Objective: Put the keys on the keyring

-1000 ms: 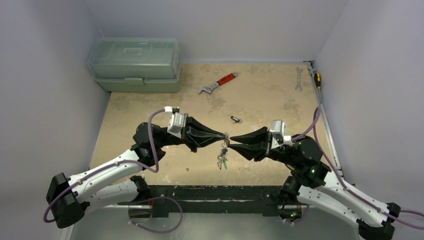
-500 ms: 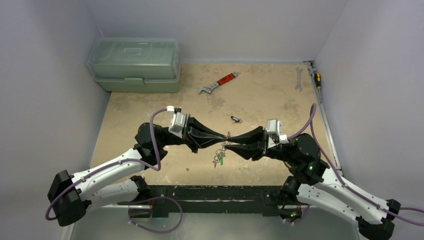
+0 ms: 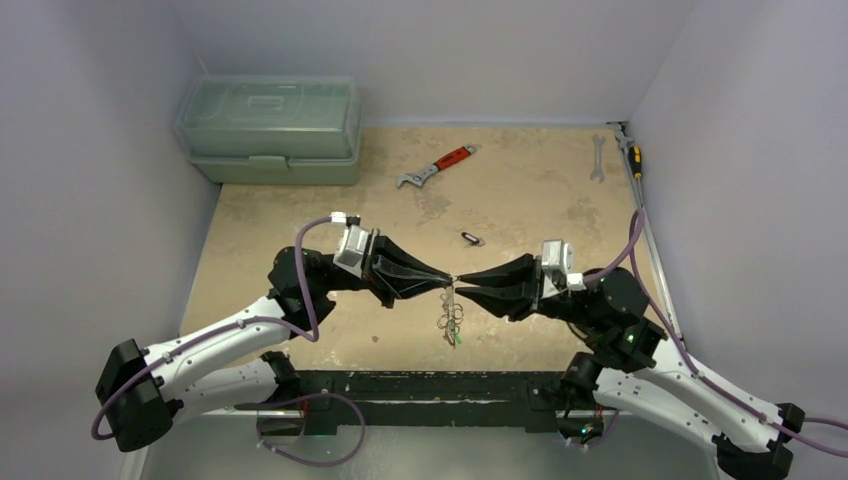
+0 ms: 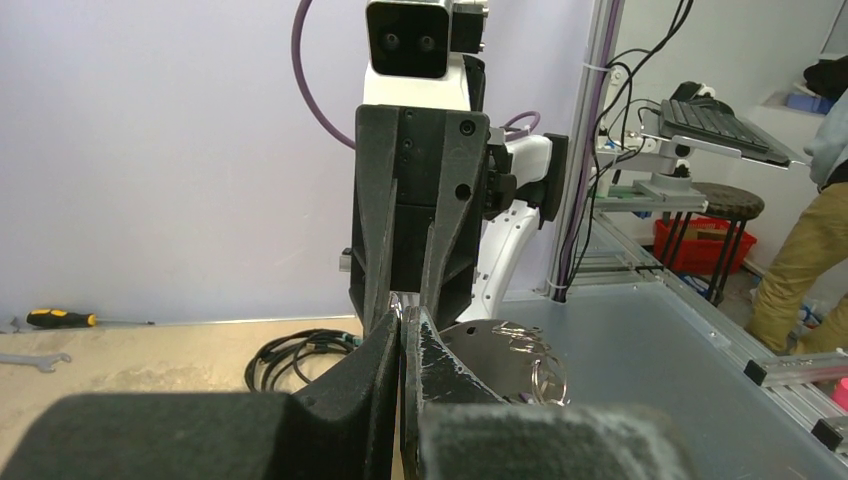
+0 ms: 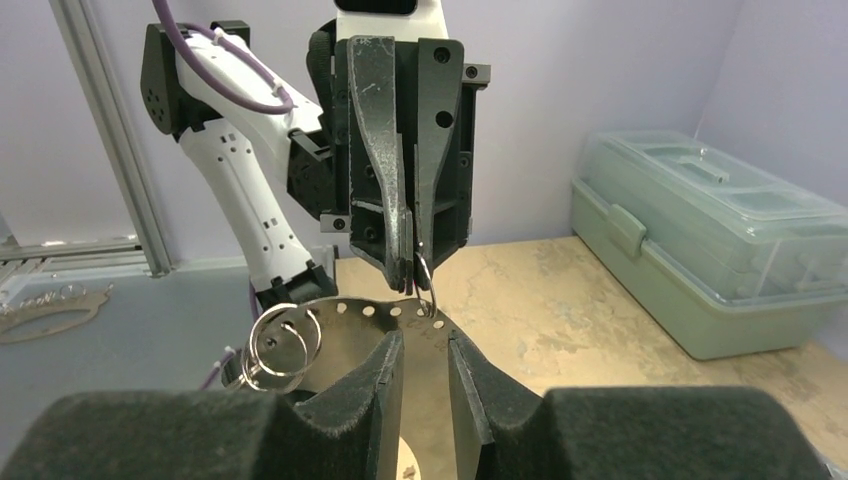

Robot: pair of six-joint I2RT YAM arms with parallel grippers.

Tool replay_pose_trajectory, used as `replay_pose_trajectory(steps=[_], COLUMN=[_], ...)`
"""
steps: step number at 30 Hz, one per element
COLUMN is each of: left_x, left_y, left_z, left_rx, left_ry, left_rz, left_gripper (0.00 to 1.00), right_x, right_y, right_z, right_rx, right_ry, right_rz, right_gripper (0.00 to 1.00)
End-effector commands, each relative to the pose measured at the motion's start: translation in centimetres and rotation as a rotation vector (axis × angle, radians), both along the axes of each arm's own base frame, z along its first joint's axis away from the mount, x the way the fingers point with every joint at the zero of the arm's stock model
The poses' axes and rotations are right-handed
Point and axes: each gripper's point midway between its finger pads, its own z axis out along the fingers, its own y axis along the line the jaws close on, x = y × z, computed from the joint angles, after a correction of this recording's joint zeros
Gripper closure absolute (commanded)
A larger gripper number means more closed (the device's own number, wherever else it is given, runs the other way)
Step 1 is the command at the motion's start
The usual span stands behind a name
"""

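Observation:
My left gripper (image 3: pixel 446 282) is shut on the keyring (image 5: pixel 423 277), pinching its thin silver ring between its tips (image 4: pixel 401 318). A perforated metal tab (image 5: pixel 368 322) with more rings (image 5: pixel 280 345) hangs from that ring. From above the hanging bunch of keys (image 3: pixel 451 322) shows a green tag. My right gripper (image 3: pixel 460 290) faces the left one tip to tip. It is open with a narrow gap (image 5: pixel 425 350) just below the pinched ring, and nothing is gripped. One loose key (image 3: pixel 471 238) with a dark tag lies on the table behind the grippers.
A green toolbox (image 3: pixel 270 130) stands at the back left. A red-handled wrench (image 3: pixel 437 167) lies at the back middle. A spanner (image 3: pixel 597 158) and a screwdriver (image 3: pixel 634 158) lie by the right wall. Cables (image 4: pixel 300 355) lie coiled at the near edge.
The right gripper's jaws have narrowed a little. That gripper pushed in toward the left tips and eased back. The hanging bunch swung left, then settled under the tips.

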Motion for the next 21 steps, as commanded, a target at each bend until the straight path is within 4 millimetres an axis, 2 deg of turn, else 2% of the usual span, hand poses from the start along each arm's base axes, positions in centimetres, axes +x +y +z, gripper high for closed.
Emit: replay_pose_trajectory(steps=[1,9,21], left_x=[-0.92,-1.04,-1.13], left_y=[0.51,0.44,0.28], left_z=[1.47,1.39,1.19], left_rx=[-0.06,-0.062,-0.064], left_ry=[-0.038,-0.032,-0.026], left_rz=[-0.029,-0.044,-0.059], left_gripper=[1.0,1.0,1.0], right_x=[-0.07,-0.25,-0.23], right_y=[-0.66,-0.31,0.1], right_z=[2.8,2.99,2.64], right_rx=[0.049,0.039,0.027], right_ry=[-0.046,-0.054,-0.053], right_rz=[-0.023,-0.002,0.012], right_gripper=[0.75,0.77,0.88])
